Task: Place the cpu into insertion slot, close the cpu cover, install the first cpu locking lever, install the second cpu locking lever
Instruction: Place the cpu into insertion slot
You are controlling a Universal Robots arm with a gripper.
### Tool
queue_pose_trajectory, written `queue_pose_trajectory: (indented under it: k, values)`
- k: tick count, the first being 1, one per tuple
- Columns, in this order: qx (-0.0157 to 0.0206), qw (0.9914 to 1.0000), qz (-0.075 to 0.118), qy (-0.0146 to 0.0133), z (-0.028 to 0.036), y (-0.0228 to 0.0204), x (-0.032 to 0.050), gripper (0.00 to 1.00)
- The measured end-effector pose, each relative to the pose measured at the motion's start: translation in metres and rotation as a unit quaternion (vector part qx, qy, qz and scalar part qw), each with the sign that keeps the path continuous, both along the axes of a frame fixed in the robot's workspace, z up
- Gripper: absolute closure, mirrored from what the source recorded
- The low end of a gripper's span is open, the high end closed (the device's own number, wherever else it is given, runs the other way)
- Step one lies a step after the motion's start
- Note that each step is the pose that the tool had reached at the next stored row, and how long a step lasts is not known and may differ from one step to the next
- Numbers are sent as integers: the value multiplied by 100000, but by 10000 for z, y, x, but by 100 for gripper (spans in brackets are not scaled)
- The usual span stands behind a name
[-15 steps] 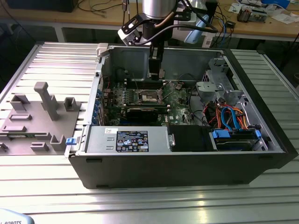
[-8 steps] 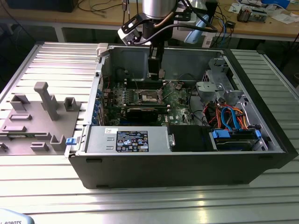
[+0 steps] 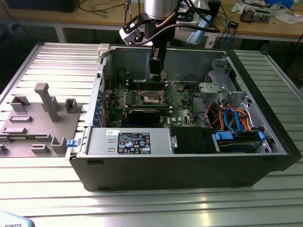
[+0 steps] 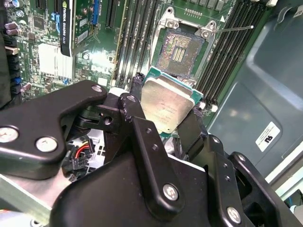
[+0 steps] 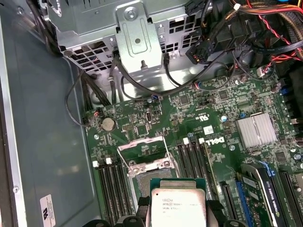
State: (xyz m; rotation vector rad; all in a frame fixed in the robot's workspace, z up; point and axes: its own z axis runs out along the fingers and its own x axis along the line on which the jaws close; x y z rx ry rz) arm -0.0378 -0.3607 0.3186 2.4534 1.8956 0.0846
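Gripper (image 4: 165, 109) clamped on the cpu (image 4: 163, 100) — held above the open insertion slot (image 4: 181, 51).

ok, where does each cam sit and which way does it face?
Exterior view: off the arm, looking down into the open computer case; the arm hangs over the motherboard.
Second wrist view: on the wrist, looking past the tool, shut on the cpu, to the insertion slot.
First wrist view: on the wrist, facing the motherboard and open cpu cover.
Shared: both wrist views show the cpu and slot.
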Motion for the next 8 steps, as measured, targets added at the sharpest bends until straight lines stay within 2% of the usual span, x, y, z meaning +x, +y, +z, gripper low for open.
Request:
queue_pose_trajectory:
  k: [8]
  values:
    - [2, 99991, -1350, 0, 0, 0, 0, 45]
